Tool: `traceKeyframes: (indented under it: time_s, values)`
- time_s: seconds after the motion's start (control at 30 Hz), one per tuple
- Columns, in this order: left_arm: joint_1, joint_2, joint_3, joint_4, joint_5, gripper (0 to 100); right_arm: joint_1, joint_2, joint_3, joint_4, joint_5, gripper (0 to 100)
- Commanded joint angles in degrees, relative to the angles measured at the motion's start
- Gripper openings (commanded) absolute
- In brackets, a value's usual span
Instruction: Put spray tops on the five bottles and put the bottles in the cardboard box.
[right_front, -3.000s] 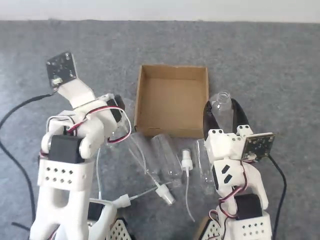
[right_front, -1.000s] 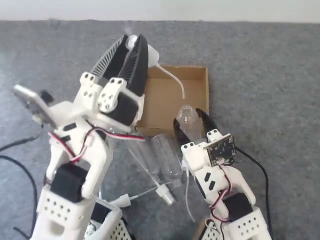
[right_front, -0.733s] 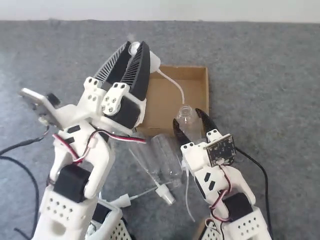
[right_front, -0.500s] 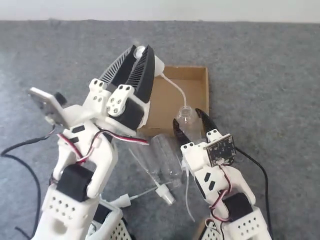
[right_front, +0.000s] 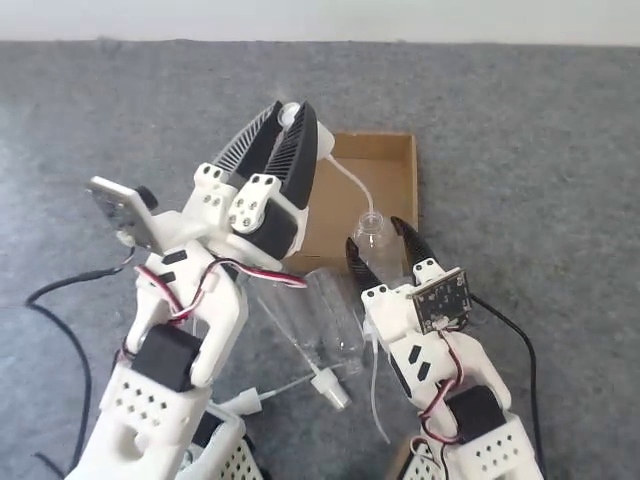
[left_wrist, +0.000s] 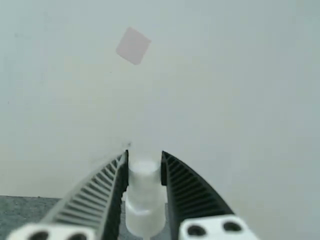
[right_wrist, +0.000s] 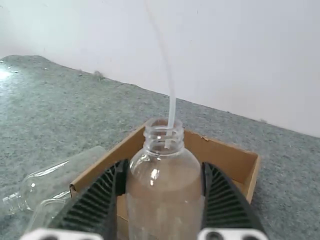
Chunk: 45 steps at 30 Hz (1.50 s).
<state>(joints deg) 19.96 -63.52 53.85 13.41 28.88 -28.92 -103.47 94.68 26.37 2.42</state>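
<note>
Bottle (right_front: 371, 233) upright in the right gripper (right_front: 377, 248), black jaws clamped on both sides of its clear body, right at the near wall of the box (right_front: 376, 137). Above it, the left gripper (right_front: 292, 113) is up high, jaws pinched on a white spray top (right_front: 322, 140) (head squeezed between the ribbed pads). From that top a thin tube (right_front: 352, 186) curves down over the box to the bottle's mouth.

Right wrist view now: bottle (right_wrist: 162, 185) dead centre between the jaws, tube (right_wrist: 167, 80) dropping straight down with its end inside the threaded neck, box (right_wrist: 235, 161) open behind. Left wrist view: spray top (left_wrist: 144, 200) gripped, left gripper (left_wrist: 144, 157) pointing at a white wall (left_wrist: 240, 75) with a small pale pink square (left_wrist: 133, 45) on it.

Around them on the grey table (right_front: 540, 130): lying bottles (right_front: 335, 315) side by side just in front of the box, also seen low beside the held one in the right wrist view (right_wrist: 50, 185). Two loose tops (right_front: 327, 386) sit nearer the arm bases, tubes trailing. A third tube pokes out beside the right arm, its head partly hidden. From high, the left arm covers the box's left part. A black cable (right_front: 60, 310) loops at the left edge.
</note>
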Motion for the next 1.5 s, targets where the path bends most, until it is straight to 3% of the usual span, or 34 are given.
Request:
traceKeyframes:
  time_s: [0.0, 0.2, 0.57, 0.9, 1.47]
  values:
    - [0.35, -0.88, -0.04, -2.64, -0.44, 1, -0.13, -0.57, -1.58, -1.27, 0.79, 8.0]
    - [0.88, -0.88, 0.66, -0.97, -3.69, 1, -0.13, -0.57, -1.58, -1.27, 0.88, 8.0]
    - [9.67, -0.79, 3.82, -0.97, -11.34, 1, -0.04, -0.57, -1.58, -1.27, 0.88, 8.0]
    - [9.41, 10.02, 1.01, -0.97, -11.43, 1, -0.04, -0.66, -1.76, -1.36, 0.88, 8.4]
    - [8.97, 9.32, 1.8, 2.02, -11.6, 1, -0.04, -0.57, -1.85, -1.27, 0.88, 8.0]
